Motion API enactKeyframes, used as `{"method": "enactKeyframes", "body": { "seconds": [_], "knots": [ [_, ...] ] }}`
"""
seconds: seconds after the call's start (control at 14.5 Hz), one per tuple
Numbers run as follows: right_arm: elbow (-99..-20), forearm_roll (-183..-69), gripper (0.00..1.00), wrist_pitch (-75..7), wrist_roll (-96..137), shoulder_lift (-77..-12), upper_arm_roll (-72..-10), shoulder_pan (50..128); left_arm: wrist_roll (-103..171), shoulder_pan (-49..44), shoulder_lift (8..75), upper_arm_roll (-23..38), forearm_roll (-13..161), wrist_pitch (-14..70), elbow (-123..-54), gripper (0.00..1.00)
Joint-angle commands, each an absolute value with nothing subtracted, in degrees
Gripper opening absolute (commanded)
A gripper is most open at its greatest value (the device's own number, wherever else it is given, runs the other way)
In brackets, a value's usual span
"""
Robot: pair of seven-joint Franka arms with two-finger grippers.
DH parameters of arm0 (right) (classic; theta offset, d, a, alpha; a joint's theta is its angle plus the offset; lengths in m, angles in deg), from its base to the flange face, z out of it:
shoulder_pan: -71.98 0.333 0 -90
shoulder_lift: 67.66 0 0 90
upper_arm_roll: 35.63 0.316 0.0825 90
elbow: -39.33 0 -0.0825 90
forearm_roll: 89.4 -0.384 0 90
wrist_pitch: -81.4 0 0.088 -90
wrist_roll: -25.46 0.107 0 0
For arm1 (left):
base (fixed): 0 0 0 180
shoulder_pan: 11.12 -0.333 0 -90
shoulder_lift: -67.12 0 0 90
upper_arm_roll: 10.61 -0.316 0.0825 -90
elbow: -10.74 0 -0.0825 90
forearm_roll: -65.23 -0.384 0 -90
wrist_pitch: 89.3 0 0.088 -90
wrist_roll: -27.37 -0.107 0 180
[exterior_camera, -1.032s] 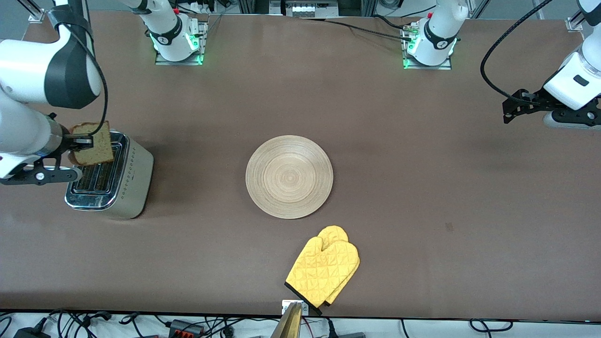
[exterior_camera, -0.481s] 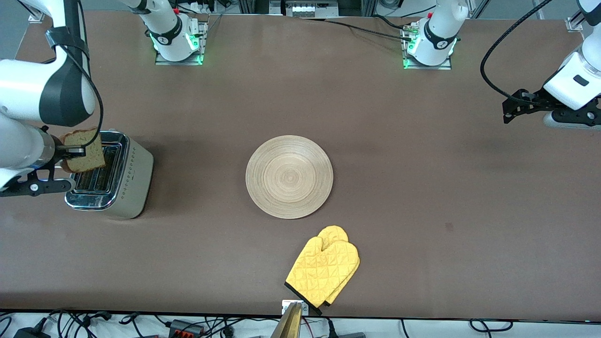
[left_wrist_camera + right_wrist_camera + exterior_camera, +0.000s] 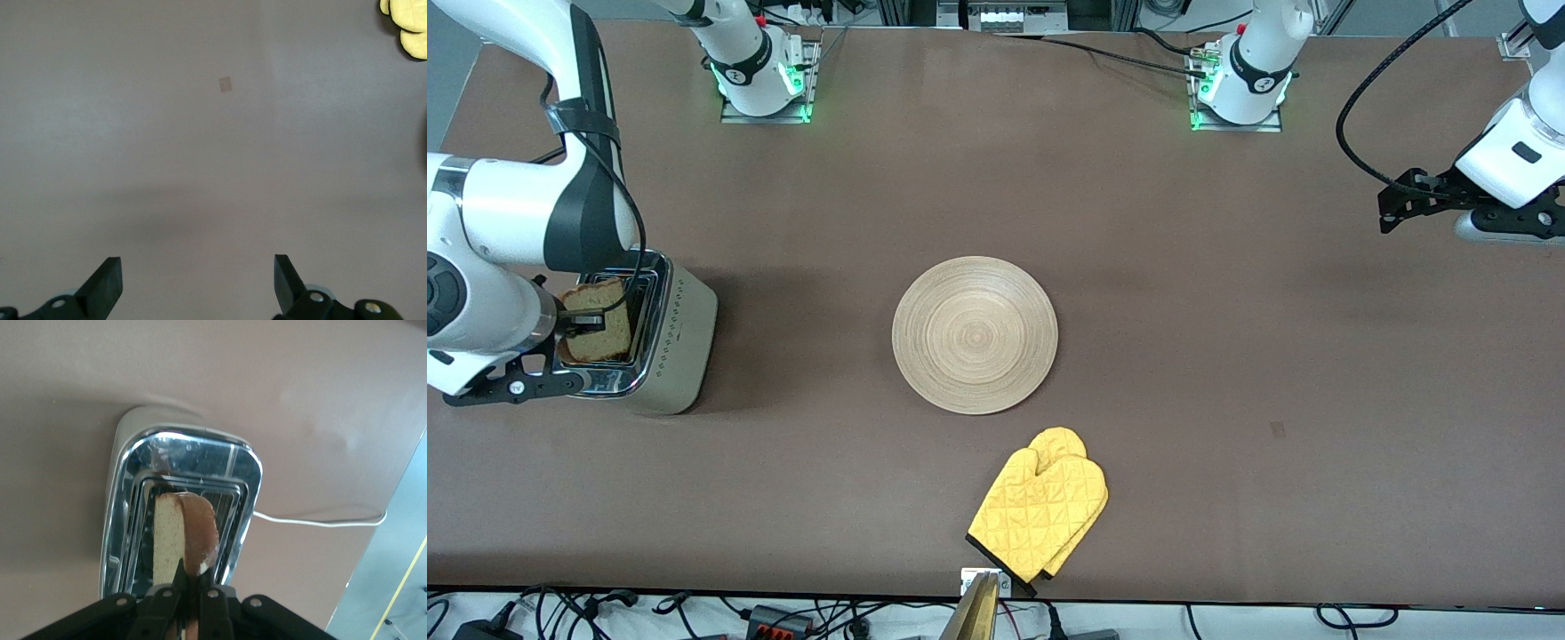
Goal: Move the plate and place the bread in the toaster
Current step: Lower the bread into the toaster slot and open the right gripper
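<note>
on a brown tabletop, the right gripper [image 3: 585, 322] pinches a squarish slice of brown bread [image 3: 596, 322] on edge, directly over a slot of the boxy chrome-topped toaster [image 3: 651, 338], long axis along it; the round light-wood plate [image 3: 975, 334] sits mid-table; the left gripper [image 3: 198, 283] waits, spread wide.

Bread [image 3: 598, 322] covers part of the toaster [image 3: 667, 342] top; table [image 3: 1227, 373] around it open.
</note>
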State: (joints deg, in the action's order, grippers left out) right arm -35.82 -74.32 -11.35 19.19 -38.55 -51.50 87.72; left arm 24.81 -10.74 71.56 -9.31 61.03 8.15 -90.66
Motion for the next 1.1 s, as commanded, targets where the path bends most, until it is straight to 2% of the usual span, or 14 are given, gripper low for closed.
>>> {"method": "enactKeyframes", "body": {
  "seconds": [0.0,1.03],
  "knots": [
    [-34.1,-73.8,0.0,-14.0,20.2,-36.6,-51.4,87.2,25.3,-10.8,71.2,-9.1,60.6,6.8,-89.3,1.0],
    [-36.5,-74.0,0.0,-12.0,26.6,-37.2,-51.4,87.4,24.9,-10.9,71.2,-9.6,60.8,6.1,-89.1,1.0]
  ]
}}
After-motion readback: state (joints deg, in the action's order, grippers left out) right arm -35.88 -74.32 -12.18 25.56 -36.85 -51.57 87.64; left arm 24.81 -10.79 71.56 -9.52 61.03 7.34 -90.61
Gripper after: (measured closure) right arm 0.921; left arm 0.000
